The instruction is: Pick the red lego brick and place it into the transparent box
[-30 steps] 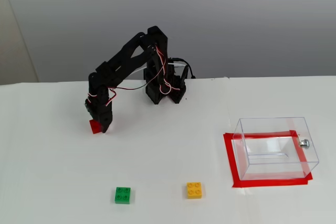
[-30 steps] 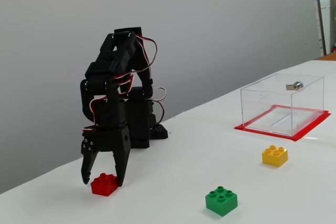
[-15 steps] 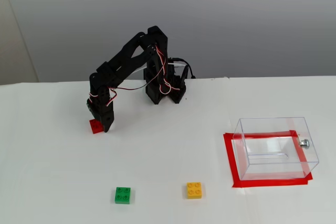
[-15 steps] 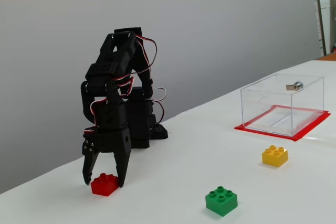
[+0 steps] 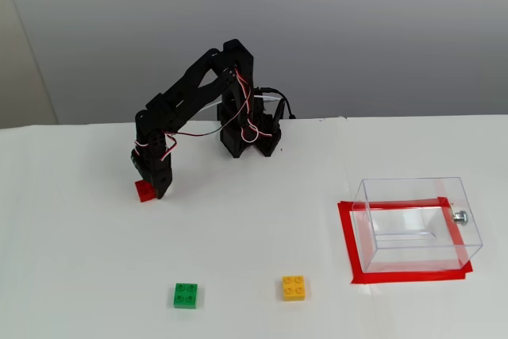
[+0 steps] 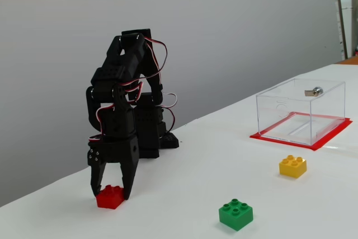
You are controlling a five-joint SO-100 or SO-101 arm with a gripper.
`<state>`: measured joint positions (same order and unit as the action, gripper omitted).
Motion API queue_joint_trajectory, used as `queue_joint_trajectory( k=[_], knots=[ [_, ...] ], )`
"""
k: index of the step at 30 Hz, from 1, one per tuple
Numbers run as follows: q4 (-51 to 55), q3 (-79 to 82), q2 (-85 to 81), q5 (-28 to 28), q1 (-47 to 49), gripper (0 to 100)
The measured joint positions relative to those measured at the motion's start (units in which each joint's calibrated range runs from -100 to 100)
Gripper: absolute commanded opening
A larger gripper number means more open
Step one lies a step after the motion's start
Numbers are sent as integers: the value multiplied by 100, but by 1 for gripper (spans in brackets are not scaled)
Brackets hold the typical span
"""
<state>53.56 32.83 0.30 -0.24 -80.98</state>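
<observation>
The red lego brick [image 6: 110, 197] rests on the white table at the left, and shows in both fixed views [image 5: 144, 190]. My gripper [image 6: 111, 193] points straight down over it, its two black fingers pressed against the brick's sides with their tips at table level. In one fixed view my gripper [image 5: 155, 189] covers the brick's right part. The transparent box [image 5: 416, 223] stands far to the right on a red tape rectangle [image 5: 349, 244], open at the top, with a silver knob [image 5: 459, 216] on its side. The box also shows in the other fixed view [image 6: 300, 110].
A green studded brick [image 5: 186, 294] and a yellow studded brick [image 5: 294, 287] lie near the table's front edge, between my gripper and the box. They also show as green [image 6: 235, 214] and yellow [image 6: 293, 166]. The arm's base [image 5: 250, 144] stands at the back.
</observation>
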Motion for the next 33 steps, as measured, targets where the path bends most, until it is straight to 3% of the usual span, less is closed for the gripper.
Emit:
queue_joint_trajectory(
  k=[18,29,33],
  knots=[
    [-17,-9,-59,34,0,8],
    [-9,-185,-1142,39,43,8],
    [26,-309,-1649,15,481,7]
  ],
)
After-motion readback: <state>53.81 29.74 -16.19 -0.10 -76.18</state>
